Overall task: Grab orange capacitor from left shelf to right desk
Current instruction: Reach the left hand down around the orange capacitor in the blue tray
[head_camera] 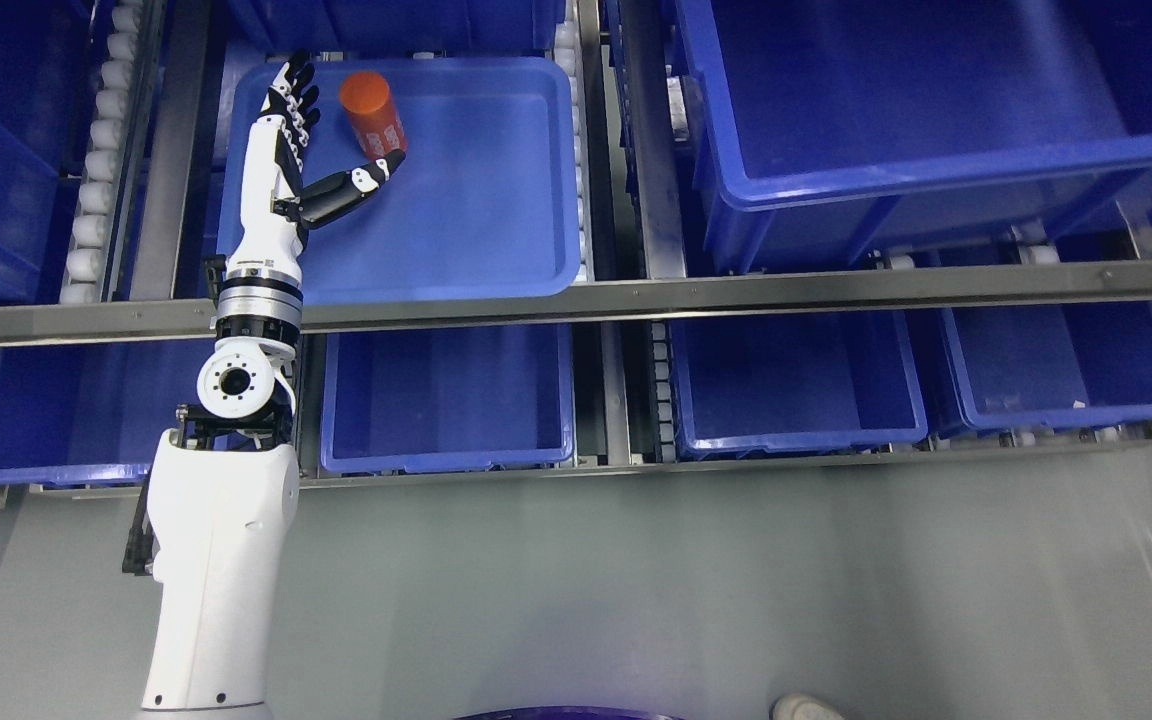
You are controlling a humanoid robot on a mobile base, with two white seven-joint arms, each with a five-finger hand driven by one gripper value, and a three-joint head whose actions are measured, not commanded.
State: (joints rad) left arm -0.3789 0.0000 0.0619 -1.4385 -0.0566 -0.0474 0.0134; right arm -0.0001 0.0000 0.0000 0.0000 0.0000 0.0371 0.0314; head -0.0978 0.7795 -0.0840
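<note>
Orange capacitor [372,114], a cylinder, lies in blue tray [496,240].

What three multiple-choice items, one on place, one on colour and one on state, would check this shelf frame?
1. Where is the orange capacitor?
A. In the shallow blue tray
B. On the grey floor
C. In a lower bin

2. What colour is the capacitor?
A. Green
B. Orange
C. White

3. What state is the left hand in?
A. Closed in a fist
B. Lifting the capacitor
C. Open beside the capacitor, thumb near its lower end

Key: 1 A, it lies at the tray's upper left; 2 B, its body is orange-red; 3 C, the fingers are extended and nothing is gripped.
</note>
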